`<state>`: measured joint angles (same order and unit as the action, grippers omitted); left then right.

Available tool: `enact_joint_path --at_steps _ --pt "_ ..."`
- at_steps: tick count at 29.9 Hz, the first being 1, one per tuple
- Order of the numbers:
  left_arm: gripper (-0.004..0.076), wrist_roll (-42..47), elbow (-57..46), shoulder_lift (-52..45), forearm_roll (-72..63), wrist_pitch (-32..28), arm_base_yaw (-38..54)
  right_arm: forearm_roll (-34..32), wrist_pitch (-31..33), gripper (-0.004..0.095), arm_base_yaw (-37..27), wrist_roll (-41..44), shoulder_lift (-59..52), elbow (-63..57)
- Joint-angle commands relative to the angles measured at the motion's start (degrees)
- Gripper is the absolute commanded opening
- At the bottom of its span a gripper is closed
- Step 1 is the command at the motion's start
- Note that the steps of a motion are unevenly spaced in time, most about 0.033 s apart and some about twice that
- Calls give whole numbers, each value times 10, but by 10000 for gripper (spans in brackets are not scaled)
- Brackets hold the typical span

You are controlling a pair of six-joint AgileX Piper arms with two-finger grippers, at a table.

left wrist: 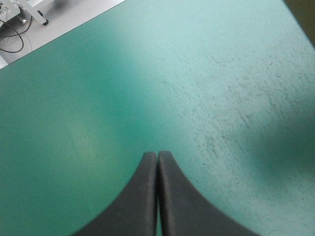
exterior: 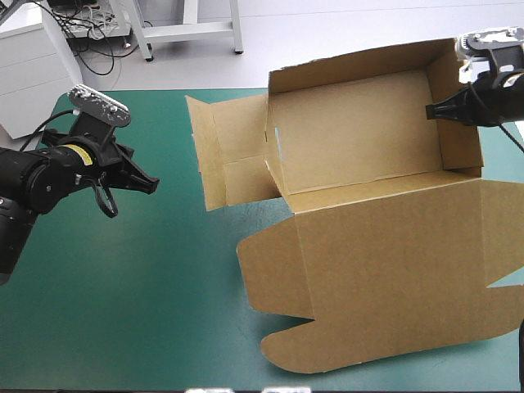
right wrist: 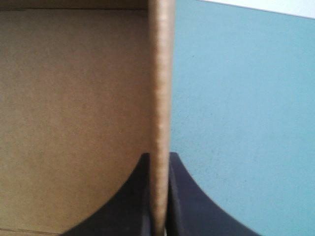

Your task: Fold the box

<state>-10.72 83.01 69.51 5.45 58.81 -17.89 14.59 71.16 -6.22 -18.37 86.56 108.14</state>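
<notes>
Box point(exterior: 368, 155) is held up over the right half of the worktop point(exterior: 123, 295), tray walls up, lid flat toward the near edge. Right claw point(exterior: 431, 111) pinches its right wall; left claw point(exterior: 154, 182) hovers well left, fingers together, empty.

Teal-green table cover point(exterior: 123, 286); pale floor point(exterior: 327, 33), white cabinet point(exterior: 29, 74) beyond.

Teal-green table cover point(exterior: 123, 286), faintly scuffed in places
</notes>
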Motion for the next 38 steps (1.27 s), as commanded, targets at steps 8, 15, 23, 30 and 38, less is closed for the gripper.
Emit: enact_joint_path --at_steps 8,15,23,30,38 --pt "-32 30 13 17 23 -60 0 54 3 -23 -12 -19 -67 20" --pt "-15 16 9 35 -3 -61 23 70 3 -23 -12 -23 -85 20" --pt "-6 -179 -75 41 -303 -114 194 85 3 -24 -12 -29 -98 20" --pt "-6 -378 -169 53 -589 -105 245 149 3 -23 -12 -51 -99 20" --pt "-6 -492 -208 107 -837 5 245 151 3 -23 -12 -51 -99 20"
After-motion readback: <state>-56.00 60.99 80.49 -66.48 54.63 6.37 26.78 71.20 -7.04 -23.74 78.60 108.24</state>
